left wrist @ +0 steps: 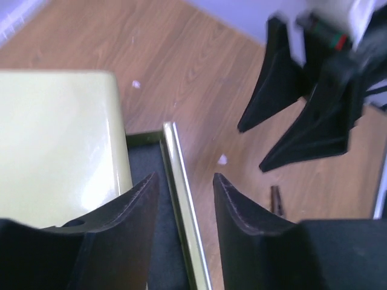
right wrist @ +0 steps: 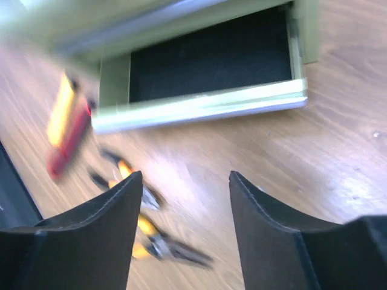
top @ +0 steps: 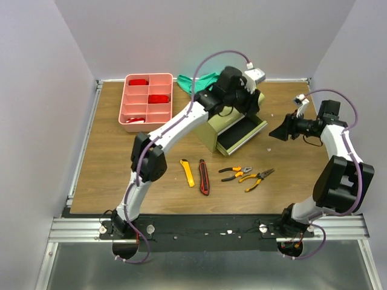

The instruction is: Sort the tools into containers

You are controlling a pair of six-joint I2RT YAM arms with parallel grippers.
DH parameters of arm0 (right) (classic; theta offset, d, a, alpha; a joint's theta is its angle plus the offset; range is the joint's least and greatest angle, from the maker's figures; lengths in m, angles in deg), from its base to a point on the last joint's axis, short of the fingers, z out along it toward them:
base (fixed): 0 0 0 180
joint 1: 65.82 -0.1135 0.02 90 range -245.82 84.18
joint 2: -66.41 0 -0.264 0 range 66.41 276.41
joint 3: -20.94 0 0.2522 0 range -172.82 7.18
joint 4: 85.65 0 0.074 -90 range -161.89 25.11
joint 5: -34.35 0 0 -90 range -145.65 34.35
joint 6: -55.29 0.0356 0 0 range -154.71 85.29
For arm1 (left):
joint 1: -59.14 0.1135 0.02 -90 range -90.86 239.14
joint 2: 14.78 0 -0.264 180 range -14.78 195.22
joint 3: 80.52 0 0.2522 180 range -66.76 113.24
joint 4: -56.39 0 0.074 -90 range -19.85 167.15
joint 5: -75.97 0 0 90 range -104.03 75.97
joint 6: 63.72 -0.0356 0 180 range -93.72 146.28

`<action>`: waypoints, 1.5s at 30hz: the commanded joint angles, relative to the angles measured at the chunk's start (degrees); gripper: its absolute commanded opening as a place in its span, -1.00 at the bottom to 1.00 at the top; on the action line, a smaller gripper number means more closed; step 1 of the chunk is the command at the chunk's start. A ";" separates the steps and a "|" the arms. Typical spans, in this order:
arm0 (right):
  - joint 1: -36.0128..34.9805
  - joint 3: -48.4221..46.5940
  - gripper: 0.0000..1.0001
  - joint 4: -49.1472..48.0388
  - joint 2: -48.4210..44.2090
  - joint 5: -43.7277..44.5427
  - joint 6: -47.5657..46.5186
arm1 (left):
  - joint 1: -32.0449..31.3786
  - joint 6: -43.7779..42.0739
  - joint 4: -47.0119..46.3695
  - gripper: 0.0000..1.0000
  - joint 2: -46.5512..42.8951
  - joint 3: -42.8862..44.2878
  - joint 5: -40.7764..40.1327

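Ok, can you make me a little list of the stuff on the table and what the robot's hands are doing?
chest: olive, mid-table, one drawer pulled out
drawer inside: black lining, nothing seen in it
tray: pink, far left, red things in some slots
knives: yellow knife beside red-black knife, near side
pliers: one pair, another, right of the knives
cloth: green, behind the chest
left gripper: open, over the drawer's rim
right gripper: open, empty, right of the drawer
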 commanded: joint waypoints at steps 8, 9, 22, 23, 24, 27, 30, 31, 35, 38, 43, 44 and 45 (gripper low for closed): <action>-7.04 15.75 0.60 29.83 -16.48 15.16 -76.37 | 1.40 -10.71 2.86 0.13 -24.75 -14.02 -13.81; -8.18 17.24 0.65 27.55 -17.38 15.95 -77.26 | 1.40 -11.68 2.86 0.15 -25.73 -16.64 -14.87; -19.00 21.83 0.99 18.93 -11.95 27.20 -79.12 | 1.22 -14.85 4.53 0.21 -31.10 -23.17 -17.52; -20.57 21.83 0.99 18.39 -11.15 27.56 -78.85 | 1.22 -15.12 4.44 0.21 -31.19 -23.26 -17.69; -21.02 21.40 0.99 18.04 -10.54 27.91 -78.85 | 1.22 -15.29 4.53 0.21 -31.28 -23.52 -17.87; -23.04 20.43 0.93 17.59 -7.29 28.53 -78.06 | 1.22 -15.65 4.53 0.21 -31.46 -24.05 -18.92; -25.15 19.37 0.82 16.98 -4.91 28.61 -76.84 | 1.31 -15.56 4.53 0.21 -31.72 -24.58 -19.01; -26.37 19.20 0.76 17.07 -4.47 28.96 -76.65 | 1.22 -15.65 4.53 0.21 -31.72 -24.75 -19.01; -29.37 19.89 0.49 16.01 -2.19 32.03 -75.51 | 1.40 -15.91 4.53 0.21 -31.98 -25.28 -19.63; -29.99 19.81 -0.09 17.15 -0.08 35.11 -75.77 | 1.92 -16.00 4.62 0.21 -32.16 -25.28 -19.63; -29.73 23.75 -0.99 22.94 -8.02 36.44 -77.26 | 3.07 -14.60 4.18 0.21 -32.07 -25.55 -18.75; -29.81 24.37 -0.99 24.26 -10.50 35.91 -77.79 | 3.42 -14.33 4.18 0.21 -32.07 -25.55 -18.58; -29.81 24.38 -0.99 25.67 -12.70 34.95 -77.79 | 3.59 -14.24 4.09 0.21 -31.99 -25.37 -18.40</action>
